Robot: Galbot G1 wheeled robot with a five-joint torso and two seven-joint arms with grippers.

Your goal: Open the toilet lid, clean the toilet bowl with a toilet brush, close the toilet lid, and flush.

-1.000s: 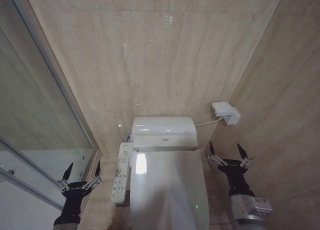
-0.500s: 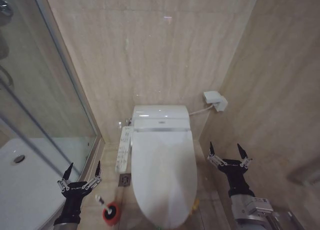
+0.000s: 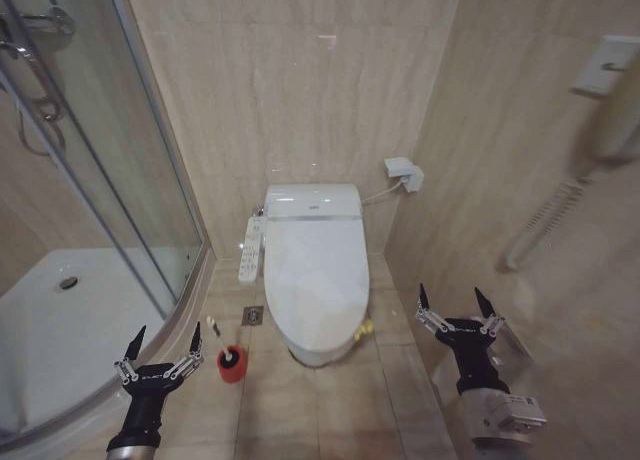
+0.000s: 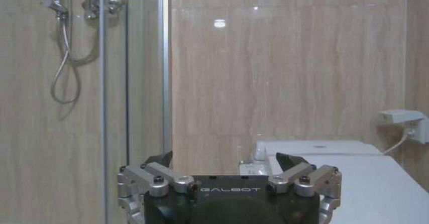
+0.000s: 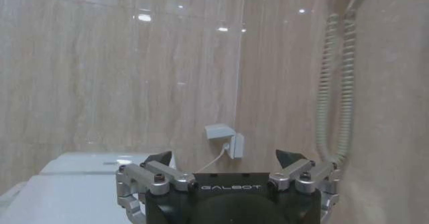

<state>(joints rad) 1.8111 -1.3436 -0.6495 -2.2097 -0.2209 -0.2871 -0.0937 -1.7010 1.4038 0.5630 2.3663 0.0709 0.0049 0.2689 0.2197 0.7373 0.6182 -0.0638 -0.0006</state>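
The left claw (image 3: 160, 362) hangs low over the floor beside the curved edge of the shower tray (image 3: 60, 330), its fingers spread wide and holding nothing. The right claw (image 3: 458, 314) is raised on the far side, near the right wall, its fingers also spread wide and empty. Both are well apart from the toilet.

Just ahead of the left claw, on the tiled floor, stands the red holder (image 3: 232, 364) with the toilet brush (image 3: 213, 330) in it; its thin white handle leans toward the shower. A small floor drain (image 3: 253, 316) lies between the holder and the toilet.

Between the two claws, farther back against the wall, sits the toilet bowl (image 3: 312, 355). The toilet lid (image 3: 314, 282) is down, covering it, with a bit of yellow at its right rim. The white button panel (image 3: 250, 250) juts from the toilet's left side. A white wall box (image 3: 402, 170) with a cord sits to the right of the tank (image 3: 312, 200).

In the left wrist view the left claw (image 4: 230, 169) faces the glass shower door (image 4: 134, 83) and the lid (image 4: 382, 189).
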